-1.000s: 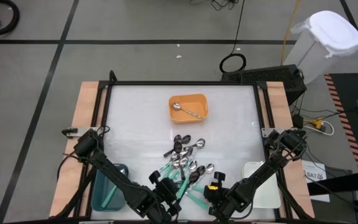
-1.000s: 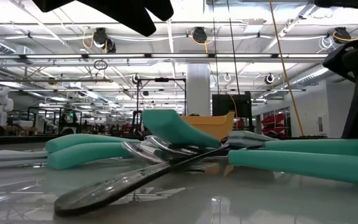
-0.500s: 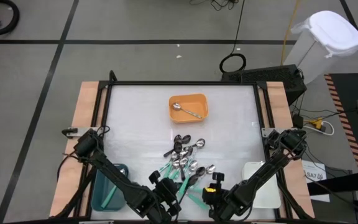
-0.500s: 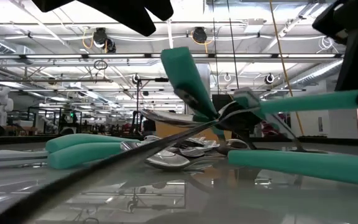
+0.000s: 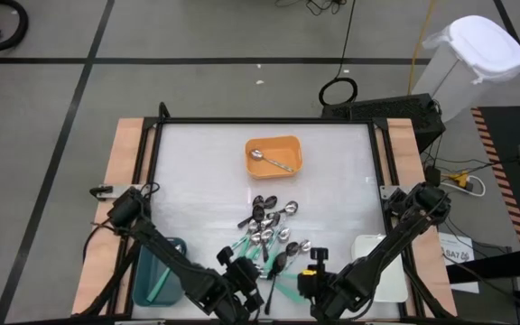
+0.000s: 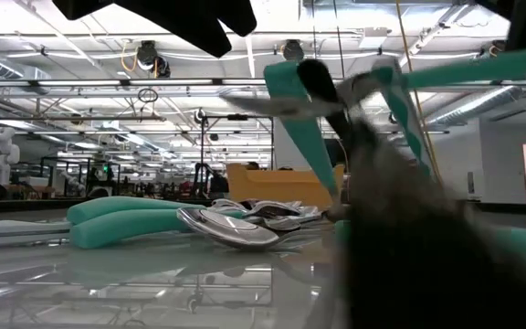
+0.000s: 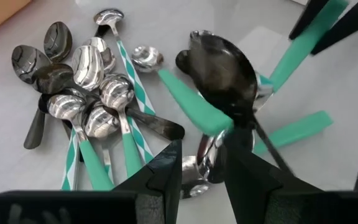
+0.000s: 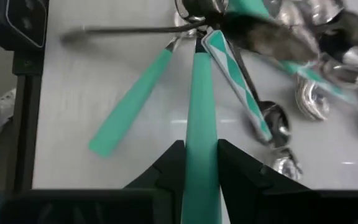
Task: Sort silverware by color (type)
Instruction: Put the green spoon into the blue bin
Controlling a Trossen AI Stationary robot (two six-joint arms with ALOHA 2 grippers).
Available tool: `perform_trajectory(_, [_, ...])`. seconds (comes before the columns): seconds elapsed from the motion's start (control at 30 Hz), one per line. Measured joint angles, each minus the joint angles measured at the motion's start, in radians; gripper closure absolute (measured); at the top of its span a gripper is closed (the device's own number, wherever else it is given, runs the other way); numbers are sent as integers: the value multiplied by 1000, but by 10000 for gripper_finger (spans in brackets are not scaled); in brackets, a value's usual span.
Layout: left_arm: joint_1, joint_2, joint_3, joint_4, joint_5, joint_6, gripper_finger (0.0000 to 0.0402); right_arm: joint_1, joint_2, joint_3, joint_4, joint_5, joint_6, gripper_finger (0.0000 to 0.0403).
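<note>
Change since 1 s ago: teal-handled spoon [image 8: 199,118] clamped in right gripper [image 8: 199,163] fingers, lifted off tabletop [image 5: 206,171] w/ black spoon [image 7: 225,71] dragged up too. Pile [image 5: 269,230] at 6 o'clock unsorted. Left gripper [image 7: 201,163] fingers narrow, nothing held. Tangle risk.

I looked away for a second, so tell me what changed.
The right end effector, shut on a teal-handled spoon, has lifted it off the table, dragging a black spoon and other teal spoons up with it. The left end effector, pile and orange tray stayed put.
</note>
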Motion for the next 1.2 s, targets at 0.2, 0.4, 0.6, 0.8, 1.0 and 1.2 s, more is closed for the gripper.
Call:
perform_trajectory(0.2, [25,0,0,0,0,12,288,-21,-69,0,-90,30,-32,332])
perform_trajectory(0.4, [48,0,0,0,0,27,288,-48,-107,0,-184,61,-52,332])
perform_trajectory(0.6, [60,0,0,1,0,32,288,-64,-136,0,-248,86,-70,332])
perform_trajectory(0.8, [61,0,0,1,0,41,288,-88,-170,0,-369,129,-41,332])
perform_trajectory(1.0, [61,0,0,1,0,45,288,-103,-201,0,-463,189,-2,332])
perform_trajectory(1.2, [61,0,0,1,0,49,288,-103,-226,0,-468,222,19,332])
